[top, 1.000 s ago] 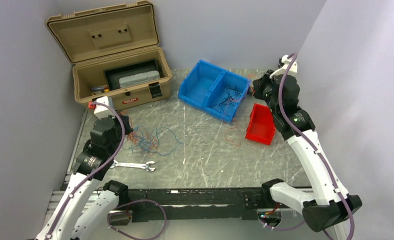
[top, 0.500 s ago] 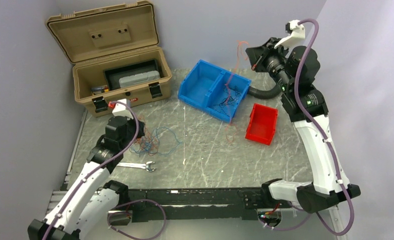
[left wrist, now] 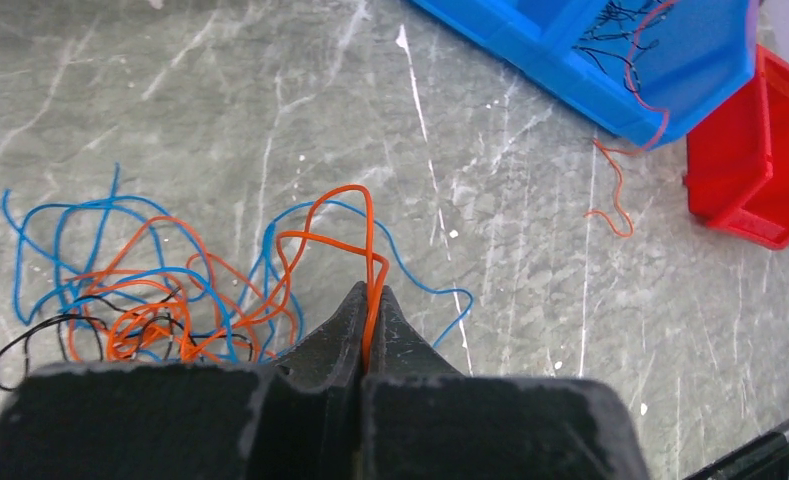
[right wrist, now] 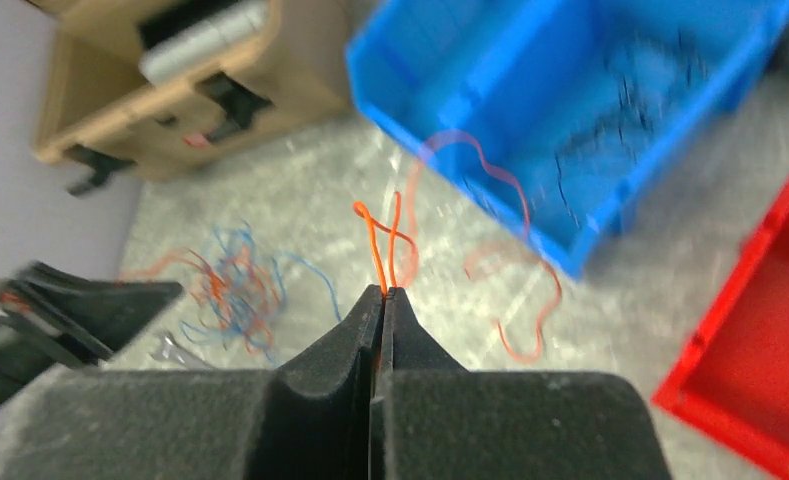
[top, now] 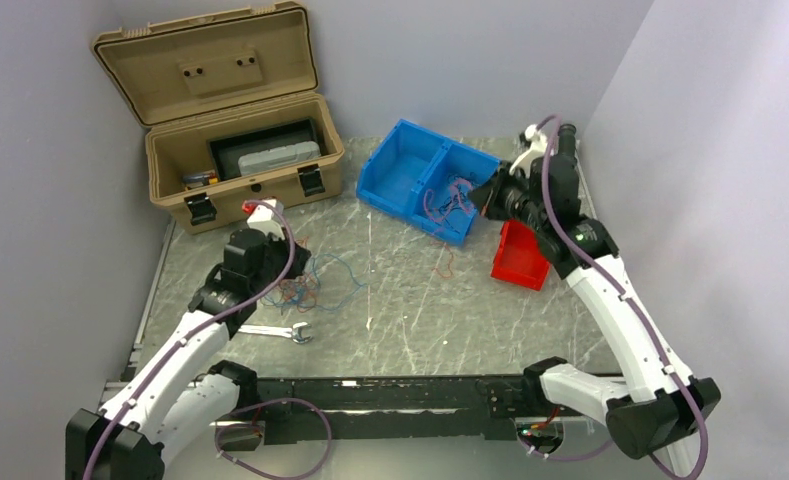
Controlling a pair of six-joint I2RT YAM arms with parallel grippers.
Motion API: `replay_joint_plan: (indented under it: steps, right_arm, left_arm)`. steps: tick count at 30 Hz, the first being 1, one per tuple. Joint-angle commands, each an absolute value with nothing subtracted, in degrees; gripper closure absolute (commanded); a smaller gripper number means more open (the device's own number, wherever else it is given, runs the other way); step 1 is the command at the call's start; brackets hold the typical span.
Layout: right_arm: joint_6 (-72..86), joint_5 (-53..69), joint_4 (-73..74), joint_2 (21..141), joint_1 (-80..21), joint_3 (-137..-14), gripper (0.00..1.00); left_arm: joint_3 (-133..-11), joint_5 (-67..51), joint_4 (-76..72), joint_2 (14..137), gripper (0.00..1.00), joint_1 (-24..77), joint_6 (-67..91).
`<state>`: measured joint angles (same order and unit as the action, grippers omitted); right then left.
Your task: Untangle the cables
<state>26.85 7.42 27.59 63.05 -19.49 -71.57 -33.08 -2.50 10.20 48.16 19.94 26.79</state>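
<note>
The red label on the tan case was blurred past reading. Your left claw was clamped on an orange loop of the cables, which lay tangled on the counter. Your right claw was pinched shut on a red-orange strand near the blue bin. The top view showed a wrench beside the bundle; the left wrist view did not.

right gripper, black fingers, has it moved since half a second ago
Yes. The right gripper has dropped from above the far rim of the blue plastic bin to beside its right end, shut on a thin orange wire.
</note>
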Motion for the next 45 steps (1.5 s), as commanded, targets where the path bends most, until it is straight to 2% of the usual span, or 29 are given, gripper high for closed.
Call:
replay_joint_plan:
  steps: [1, 9, 20, 22, 25, 26, 41, 45]
  right_arm:
    - [30.02, 5.89, 30.07, 59.15, -19.53, -62.36, 1.0]
    - [29.62, 7.01, 23.91, 62.92, -19.72, -52.04, 1.0]
    - [25.28, -1.06, 21.59, 80.87, -26.82, -56.46, 0.99]
    - [25.02, -0.95, 20.75, 82.59, -26.99, -56.26, 0.66]
    - [24.8, -0.35, 19.06, 84.13, -27.28, -55.6, 0.07]
    - [24.82, 0.98, 18.59, 84.58, -27.38, -55.37, 0.01]
    - [23.94, -3.17, 17.87, 95.01, -27.06, -56.91, 0.0]
    - [23.86, 2.01, 14.96, 95.96, -25.94, -55.72, 0.0]
  left_arm:
    - [-31.6, -6.93, 3.59, 47.84, 0.99, 21.08, 25.68]
    - [-30.59, -8.31, 0.5, 49.97, 1.0, 24.11, 25.32]
    - [-30.63, -7.55, -1.77, 51.19, 1.0, 26.78, 23.81]
    - [-30.65, -7.26, -1.71, 51.07, 1.0, 26.88, 23.37]
    - [-30.93, -7.12, -1.34, 51.12, 1.0, 26.94, 22.8]
    - [-31.01, -7.05, -1.24, 51.08, 1.0, 26.92, 22.65]
    - [-30.43, -5.86, -0.27, 49.43, 1.0, 27.07, 21.19]
    - [-30.23, -5.73, -0.43, 49.35, 1.0, 27.07, 21.03]
